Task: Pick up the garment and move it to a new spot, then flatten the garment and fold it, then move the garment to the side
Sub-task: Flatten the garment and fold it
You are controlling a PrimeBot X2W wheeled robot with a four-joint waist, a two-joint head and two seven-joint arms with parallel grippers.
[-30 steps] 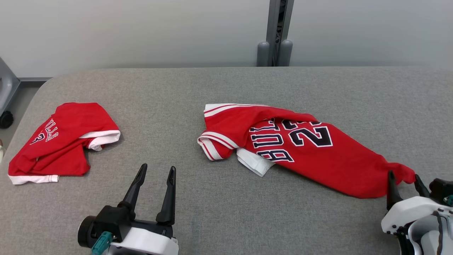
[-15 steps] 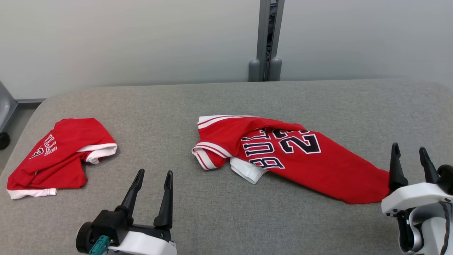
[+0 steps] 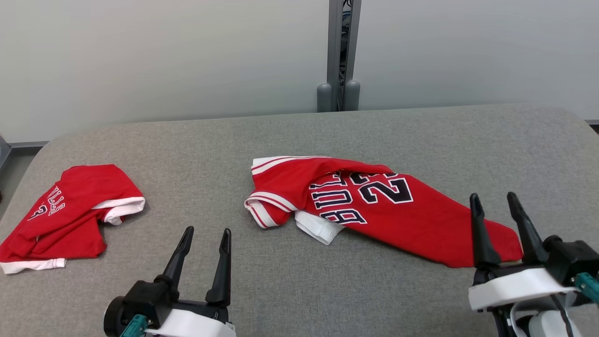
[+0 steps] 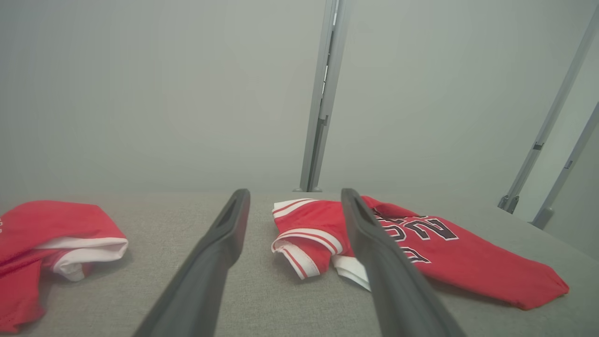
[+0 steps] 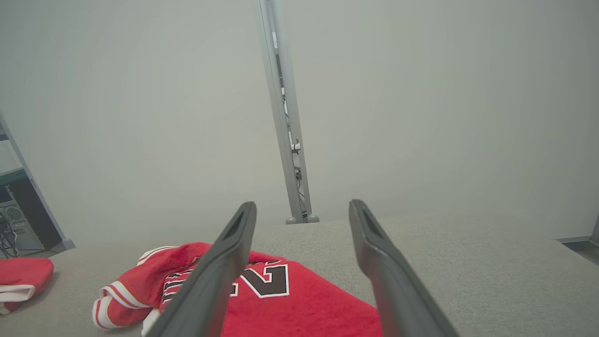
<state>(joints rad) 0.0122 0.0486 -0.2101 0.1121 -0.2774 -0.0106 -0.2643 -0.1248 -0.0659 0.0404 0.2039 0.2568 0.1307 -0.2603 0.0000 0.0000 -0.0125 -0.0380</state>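
At the far left of the grey fabric-covered table (image 3: 299, 135) lies a crumpled red garment with white hems and white lettering (image 3: 70, 215), bunched in a loose heap near the table's left edge. To its right, at the near edge, the left gripper (image 3: 208, 230) points away from the robot with its two dark fingers spread apart and nothing between them, over bare cloth and well apart from both garments. Right of centre lies the red jersey with white striped trim and dark "BULLS 23" lettering (image 3: 374, 210), rumpled rather than flat: its striped sleeves and a white fold bunch at the left end, and its body stretches rightward and nearer, narrowing to a tip. At the far edge behind it a grey metal post (image 3: 338, 47) rises against the pale wall. At the near right the right gripper (image 3: 493, 195) also stands wide apart and empty, its fingers just beside the jersey's narrow right tip; they are raised clear of the cloth.
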